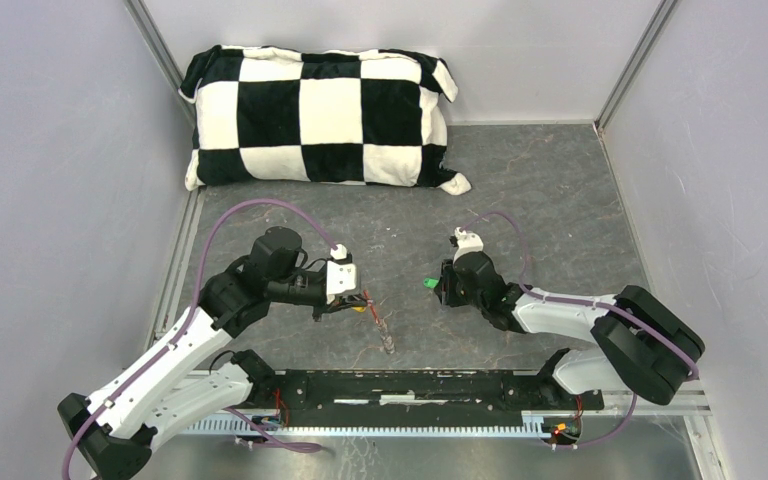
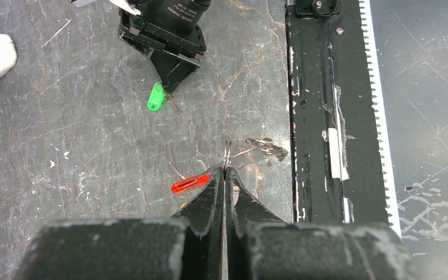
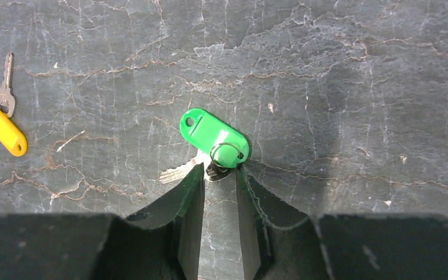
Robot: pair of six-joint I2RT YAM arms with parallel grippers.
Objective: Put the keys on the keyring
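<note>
Closest to us is the black rail [image 1: 410, 385] the two arms are bolted to, along the near edge of the surface [image 1: 560, 200]. The left arm climbs from its base at the left, folds at the elbow and then points its forearm to the right, so the left hand [image 2: 226, 172] hangs over the middle of the surface just past the rail. Its fingers are pressed flat together and pinch the thin wire of the keyring [image 2: 227, 153], which sticks up just past the fingertips. The red tag [image 2: 189, 184] pokes out on one side of that hand, and a bit of grey metal [image 2: 266, 147] lies on the surface on the other side, toward the rail. The yellow key [image 3: 6, 132] lies flat on the surface, close by the left hand, with its metal blade pointing away. A bit further out, the right arm comes in low from the right, forearm stretched leftward and wrist tipped down. The right hand [image 3: 219, 169] sits right at the surface with its fingers partly apart, and the metal end of the green key [image 3: 213, 137] lies between the tips. We can't tell whether they actually touch it. The green head lies flat just beyond the fingertips. Way at the back, a black-and-white checkered pillow [image 1: 320, 115] leans against the far wall.
</note>
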